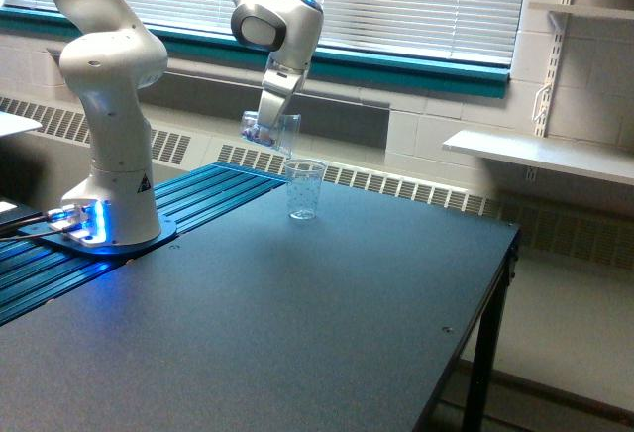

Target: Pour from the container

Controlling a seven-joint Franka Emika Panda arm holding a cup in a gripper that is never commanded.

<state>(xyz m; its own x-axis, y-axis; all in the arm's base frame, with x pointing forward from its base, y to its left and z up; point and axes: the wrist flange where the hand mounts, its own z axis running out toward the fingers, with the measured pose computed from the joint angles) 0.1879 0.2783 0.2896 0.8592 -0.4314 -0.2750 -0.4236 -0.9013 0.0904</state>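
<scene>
My gripper [269, 121] is shut on the container [267, 132], a small clear plastic cup held in the air above the table. The cup is tilted, its open mouth leaning toward the exterior view's right, with small dark bits lying in its bottom at the left. Just below and right of it stands a tapered clear tumbler [304, 189] with faint speckles, upright on the dark table [297, 313]. The cup's mouth is a little above and left of the tumbler's rim, not touching it.
The white arm's base [109, 194] with a blue light stands at the left on a ribbed blue plate [198, 199]. A window with blinds and a radiator run along the back. White shelves [535, 155] hang at the right wall.
</scene>
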